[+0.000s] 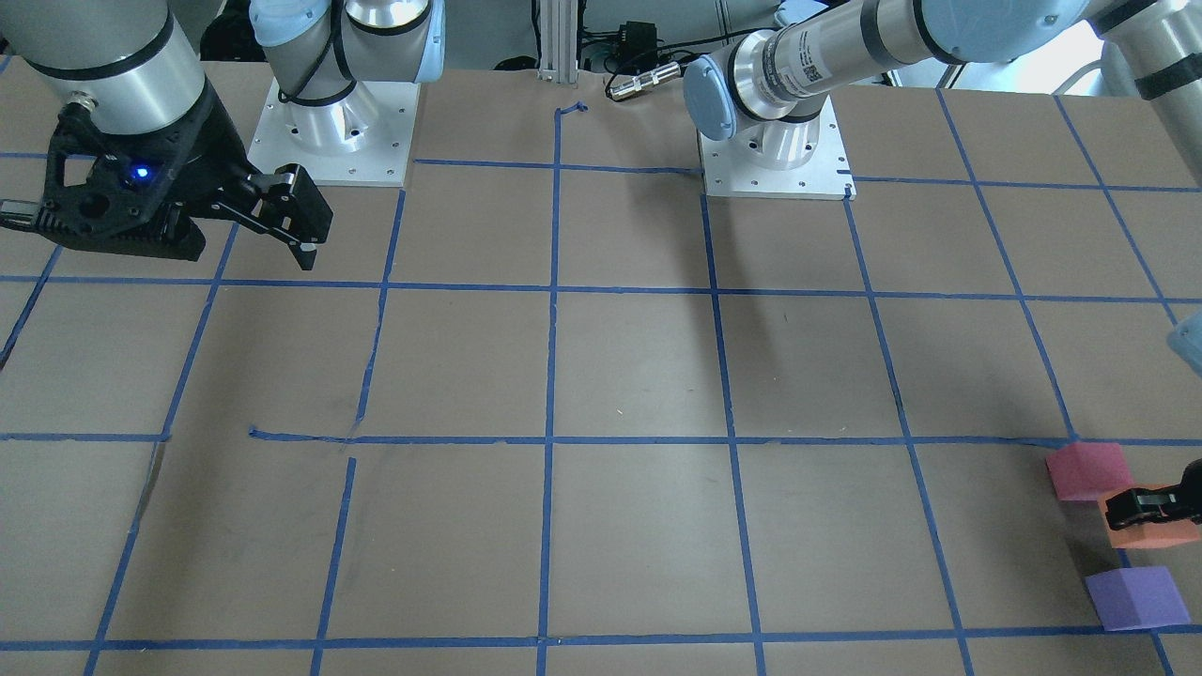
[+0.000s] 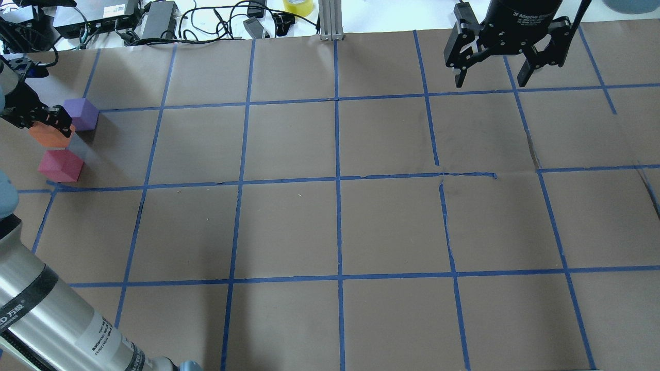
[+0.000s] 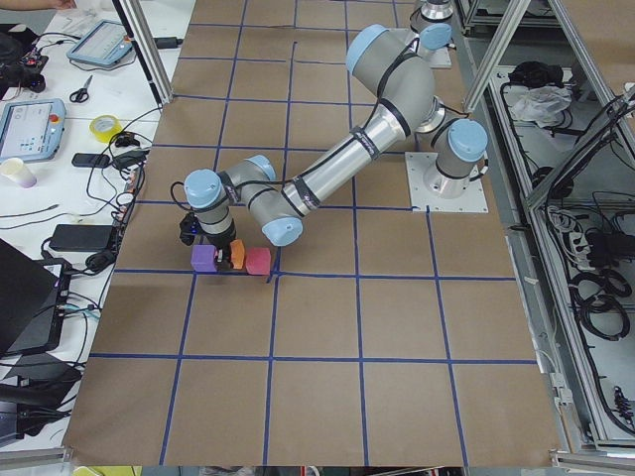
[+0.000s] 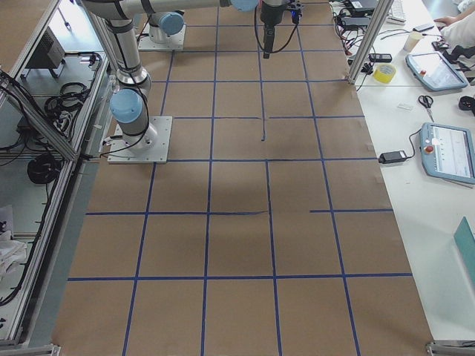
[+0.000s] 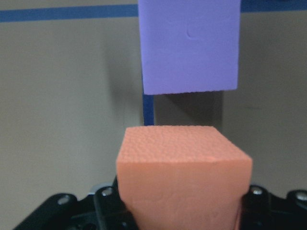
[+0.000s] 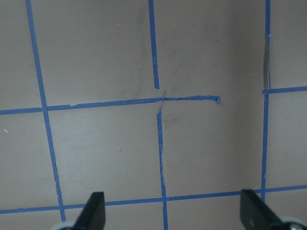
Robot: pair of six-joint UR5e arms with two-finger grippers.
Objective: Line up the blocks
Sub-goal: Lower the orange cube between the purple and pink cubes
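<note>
Three blocks sit in a short row at the table's left end: purple (image 2: 82, 113), orange (image 2: 47, 138), reddish-pink (image 2: 60, 166). In the front view they are pink (image 1: 1089, 471), orange (image 1: 1153, 537), purple (image 1: 1136, 598). My left gripper (image 2: 51, 123) is shut on the orange block, low at the table between the other two. The left wrist view shows the orange block (image 5: 184, 177) between the fingers, with the purple block (image 5: 190, 45) just beyond it. My right gripper (image 2: 492, 80) is open and empty, held high over the far right of the table, also in its wrist view (image 6: 175, 215).
Brown paper with a blue tape grid (image 2: 337, 180) covers the table. The two arm bases (image 1: 343, 141) (image 1: 775, 160) stand at the robot's side. Cables, power bricks and a tape roll (image 2: 298, 6) lie beyond the far edge. My left forearm (image 2: 41, 309) crosses the near left corner.
</note>
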